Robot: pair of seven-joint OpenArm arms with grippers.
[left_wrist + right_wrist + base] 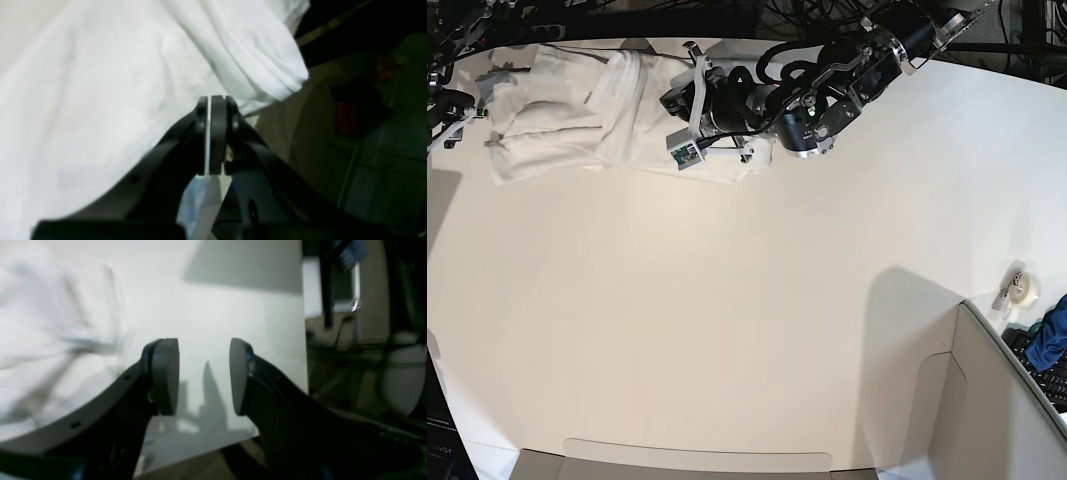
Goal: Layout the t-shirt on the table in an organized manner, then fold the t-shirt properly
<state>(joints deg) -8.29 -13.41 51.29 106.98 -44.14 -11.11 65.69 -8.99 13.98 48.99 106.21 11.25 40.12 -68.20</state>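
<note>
Plain white t-shirt [100, 83], no legible writing.

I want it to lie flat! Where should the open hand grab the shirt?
Probably the shirt's loose corner, the one nearest the right gripper, coming in low from that side. The edge there is bunched up in raised folds, so the open jaws could slip around it.
</note>
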